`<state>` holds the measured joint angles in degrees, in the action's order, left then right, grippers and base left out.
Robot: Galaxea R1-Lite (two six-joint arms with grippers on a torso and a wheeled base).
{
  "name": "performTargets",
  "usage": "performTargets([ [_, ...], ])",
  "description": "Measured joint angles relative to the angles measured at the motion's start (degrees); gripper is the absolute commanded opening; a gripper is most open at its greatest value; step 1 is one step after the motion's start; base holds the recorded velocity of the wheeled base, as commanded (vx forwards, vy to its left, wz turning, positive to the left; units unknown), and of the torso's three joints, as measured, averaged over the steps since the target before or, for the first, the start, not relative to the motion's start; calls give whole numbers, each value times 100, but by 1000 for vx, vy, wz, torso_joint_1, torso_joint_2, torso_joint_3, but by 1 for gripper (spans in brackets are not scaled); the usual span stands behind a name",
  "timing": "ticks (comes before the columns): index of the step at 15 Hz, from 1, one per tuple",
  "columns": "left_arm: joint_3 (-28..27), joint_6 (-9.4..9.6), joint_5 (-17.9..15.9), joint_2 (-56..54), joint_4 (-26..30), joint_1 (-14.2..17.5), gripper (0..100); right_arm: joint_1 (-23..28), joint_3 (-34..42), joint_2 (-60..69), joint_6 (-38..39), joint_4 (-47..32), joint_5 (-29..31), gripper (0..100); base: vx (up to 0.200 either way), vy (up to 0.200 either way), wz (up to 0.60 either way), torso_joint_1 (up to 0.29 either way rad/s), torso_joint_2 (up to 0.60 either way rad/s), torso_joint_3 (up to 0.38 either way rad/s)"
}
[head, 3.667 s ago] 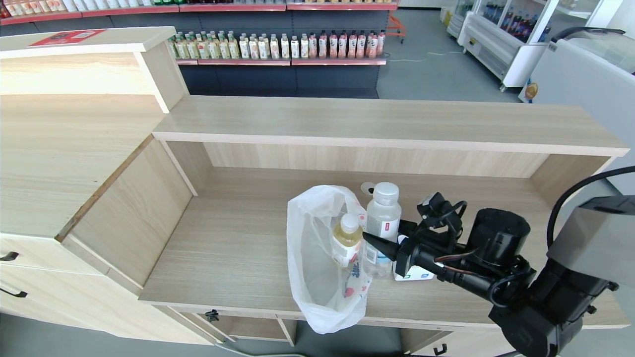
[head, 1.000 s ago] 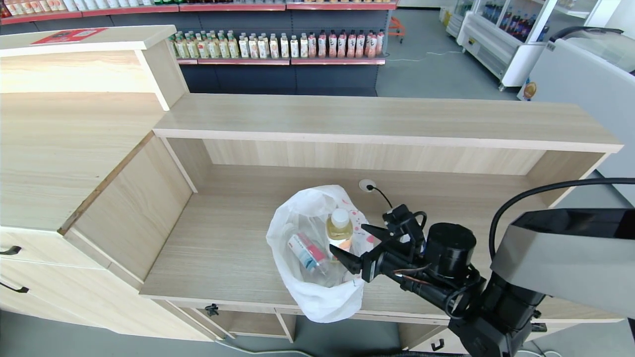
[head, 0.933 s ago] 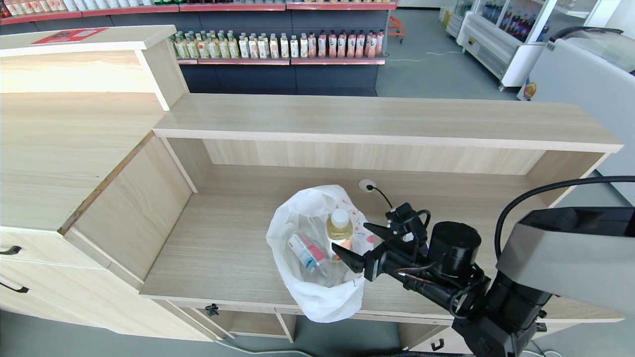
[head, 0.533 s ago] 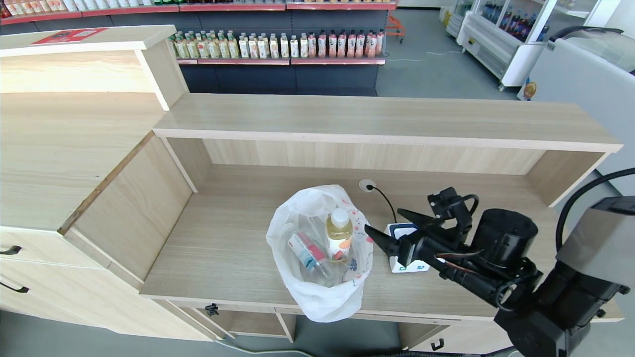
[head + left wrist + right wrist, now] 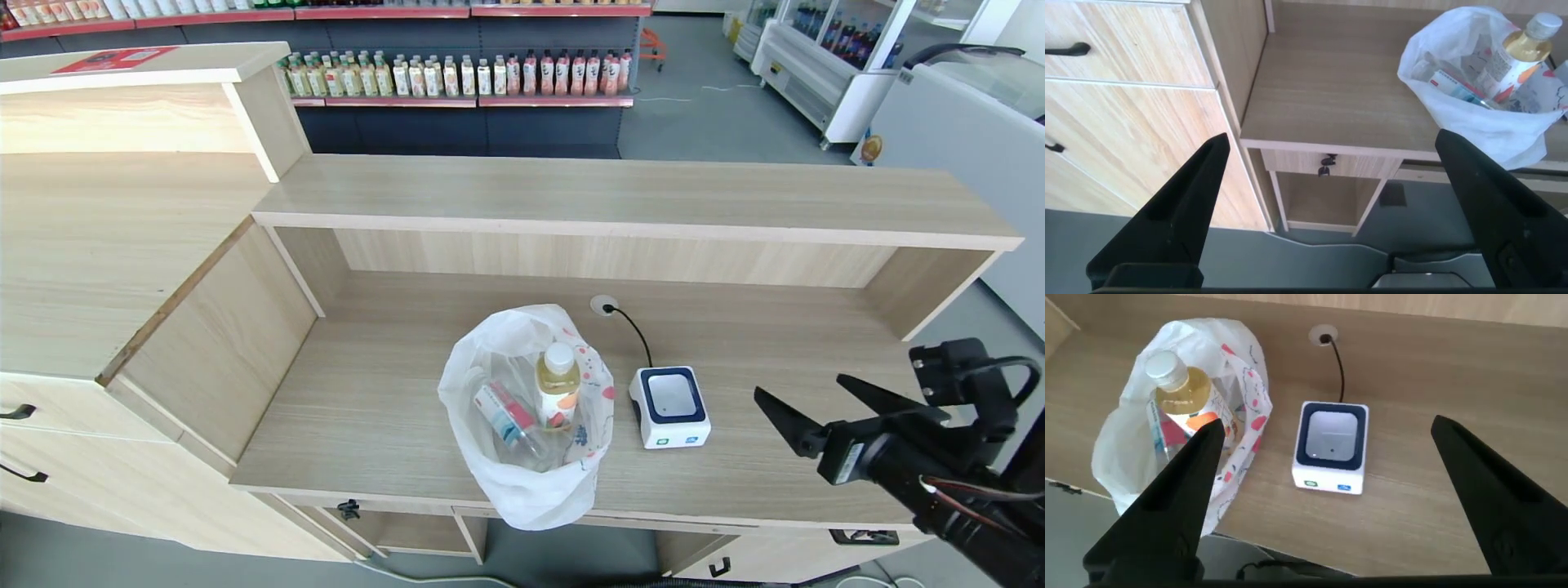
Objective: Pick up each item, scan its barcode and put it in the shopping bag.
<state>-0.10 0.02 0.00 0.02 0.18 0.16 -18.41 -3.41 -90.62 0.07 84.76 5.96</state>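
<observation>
Shopping bag (image 5: 522,490), one, of white plastic, stands open at the near edge of the bench (image 5: 367,392), its bottom sagging over the edge. Nearer than the bench front, the left gripper (image 5: 1331,139) hangs high, its two jaws wide apart and empty. The right gripper (image 5: 798,385) hovers over the bench's near right part, well apart from the bag, jaws likewise spread and holding nothing. Two bottles are inside the bag: a yellow drink bottle (image 5: 558,384) upright with a white cap, and a clear bottle (image 5: 506,416) lying tilted beside it. Just right of the bag sits one white scanner (image 5: 669,406), its black cable (image 5: 635,331) running back to a hole in the bench. Farther off, store shelves (image 5: 457,102) carry rows of bottles.
</observation>
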Motion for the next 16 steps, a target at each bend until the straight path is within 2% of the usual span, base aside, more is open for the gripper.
performTargets([
  [3, 0, -2, 0, 0, 0, 0, 100, 457, 286, 973, 61, -816, -6, 100, 0, 0, 0, 0, 0, 0],
  [6, 0, -2, 0, 0, -2, 0, 100, 819, 332, 2243, 90, -2420, -44, 100, 0, 0, 0, 0, 0, 0],
  [11, 0, -2, 0, 0, 0, 0, 100, 1378, 341, 5154, -59, -5825, -148, 100, 0, 0, 0, 0, 0, 0],
  [14, 0, -2, 0, 0, 0, 0, 100, 1731, 341, 6985, -210, -7475, -364, 100, 0, 0, 0, 0, 0, 0],
  [16, 0, -2, 0, 0, 0, 0, 100, 1820, 328, 8032, -226, -8282, -477, 100, 0, 0, 0, 0, 0, 0],
])
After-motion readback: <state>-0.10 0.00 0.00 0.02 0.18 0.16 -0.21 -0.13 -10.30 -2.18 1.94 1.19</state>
